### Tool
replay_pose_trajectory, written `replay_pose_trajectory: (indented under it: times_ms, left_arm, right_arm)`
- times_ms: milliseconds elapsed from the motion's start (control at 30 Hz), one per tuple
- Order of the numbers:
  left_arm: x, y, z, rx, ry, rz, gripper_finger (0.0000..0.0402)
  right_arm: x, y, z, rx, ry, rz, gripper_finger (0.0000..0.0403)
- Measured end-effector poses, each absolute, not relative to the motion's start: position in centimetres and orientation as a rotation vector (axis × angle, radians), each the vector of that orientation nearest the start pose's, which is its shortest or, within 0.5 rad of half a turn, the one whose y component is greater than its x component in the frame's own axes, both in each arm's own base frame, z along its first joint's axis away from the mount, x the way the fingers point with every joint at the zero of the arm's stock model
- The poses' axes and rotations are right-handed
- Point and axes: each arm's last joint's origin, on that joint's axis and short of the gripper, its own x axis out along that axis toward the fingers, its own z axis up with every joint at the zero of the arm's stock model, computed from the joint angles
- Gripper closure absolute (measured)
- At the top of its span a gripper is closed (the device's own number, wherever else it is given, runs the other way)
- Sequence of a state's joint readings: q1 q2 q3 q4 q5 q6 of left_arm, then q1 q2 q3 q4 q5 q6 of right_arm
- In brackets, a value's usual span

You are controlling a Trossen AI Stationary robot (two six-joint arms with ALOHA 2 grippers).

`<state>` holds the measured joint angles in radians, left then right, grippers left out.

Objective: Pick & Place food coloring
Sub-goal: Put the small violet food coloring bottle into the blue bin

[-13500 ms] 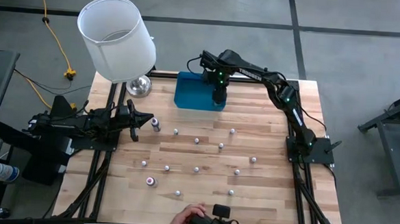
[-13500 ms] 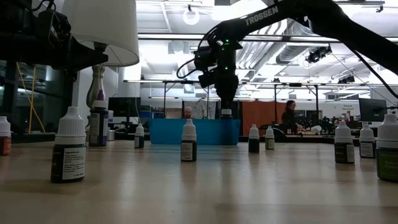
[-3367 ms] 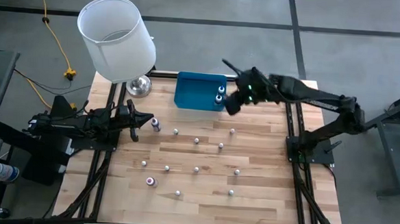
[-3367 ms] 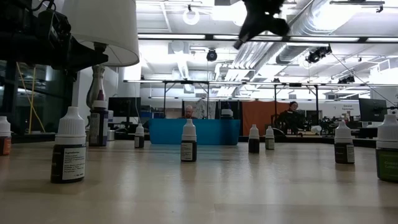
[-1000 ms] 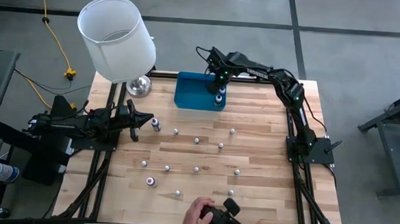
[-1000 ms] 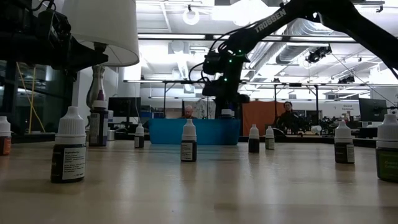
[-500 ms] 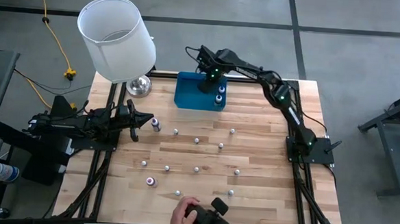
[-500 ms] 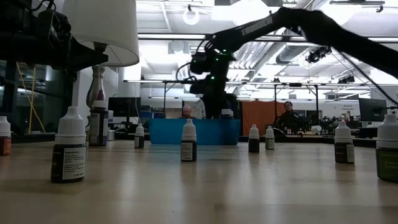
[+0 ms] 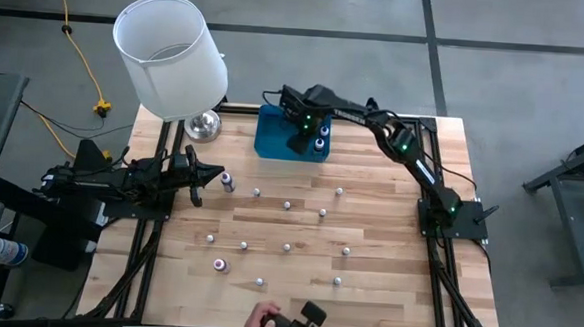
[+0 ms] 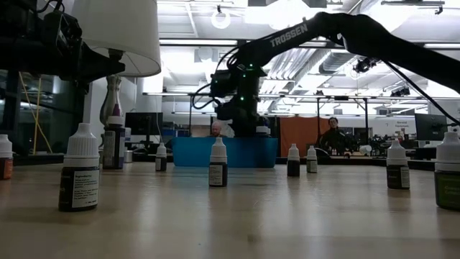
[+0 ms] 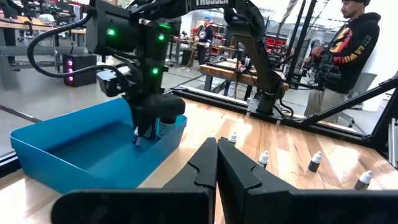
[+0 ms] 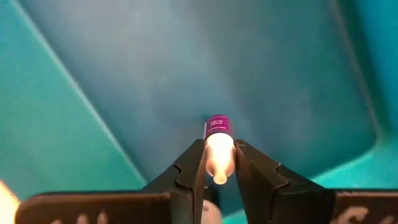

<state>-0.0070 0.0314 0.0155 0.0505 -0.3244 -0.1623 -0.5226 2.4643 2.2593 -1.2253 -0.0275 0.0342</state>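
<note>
High view: the right gripper (image 9: 301,141) reaches into the blue bin (image 9: 273,141) at the worktop's far edge; loose food coloring bottles (image 9: 287,247) dot the middle.

Left wrist view: the left gripper (image 11: 217,163) is pressed closed.

Right wrist view: narrow fingers (image 12: 193,169) clamp a purple-labelled food coloring bottle (image 12: 218,149) above the bin floor.

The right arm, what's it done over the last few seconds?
It swung back over the blue bin and lowered. The right gripper now holds a purple-labelled food coloring bottle inside the bin. The left gripper and the loose bottles stayed put.
</note>
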Motion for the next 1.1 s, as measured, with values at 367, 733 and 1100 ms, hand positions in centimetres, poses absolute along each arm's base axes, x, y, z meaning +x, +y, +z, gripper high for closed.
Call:
replay_pose_trajectory:
  times_ms: [367, 733, 1100]
  left_arm:
    - [9.7, 0.9, 17.1, -0.167, -0.060, 0.313, 0.0401]
    - [9.7, 0.9, 17.1, -0.167, -0.061, 0.314, 0.0401]
    - [9.7, 0.9, 17.1, -0.167, -0.060, 0.313, 0.0401]
  right_arm:
    - [42.7, -23.4, 18.2, 0.314, 1.448, -0.318, 0.0331]
    - [42.6, -22.9, 18.2, 0.217, 1.501, -0.257, 0.0331]
    - [42.8, -22.4, 18.3, 0.219, 1.495, -0.232, 0.0298]
